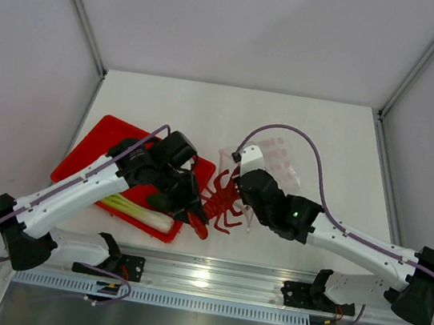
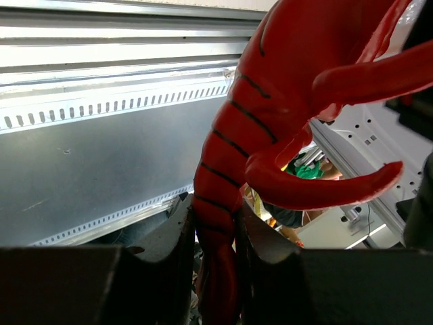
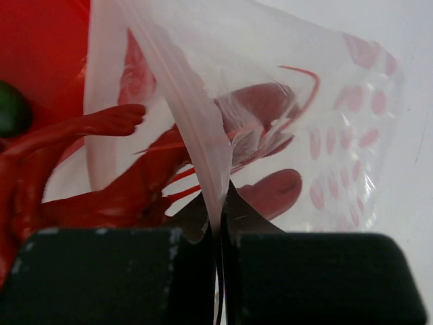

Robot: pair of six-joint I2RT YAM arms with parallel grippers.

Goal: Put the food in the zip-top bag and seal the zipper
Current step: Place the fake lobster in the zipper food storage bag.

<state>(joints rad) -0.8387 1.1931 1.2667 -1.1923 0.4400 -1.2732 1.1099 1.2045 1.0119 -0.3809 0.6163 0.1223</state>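
— What surrounds the flat white tabletop (image 1: 233, 108)?
— Pale grey wall panels (image 1: 245, 21) behind and on both sides, joined by slim metal corner struts (image 1: 81, 10).
— And the near edge?
— A bright silver aluminium rail (image 1: 210, 271), catching glare.

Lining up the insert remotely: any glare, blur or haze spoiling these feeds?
Top external: sharp, with glare on the metal rail. Left wrist: lobster crisp, bright metal at top blown out. Right wrist: bag film hazes the claws seen through it; near fingers dark, soft.

In the left wrist view the lobster (image 2: 270, 81) runs off at twelve o'clock. In the right wrist view the green fruit (image 3: 12, 108) is cropped at nine o'clock.
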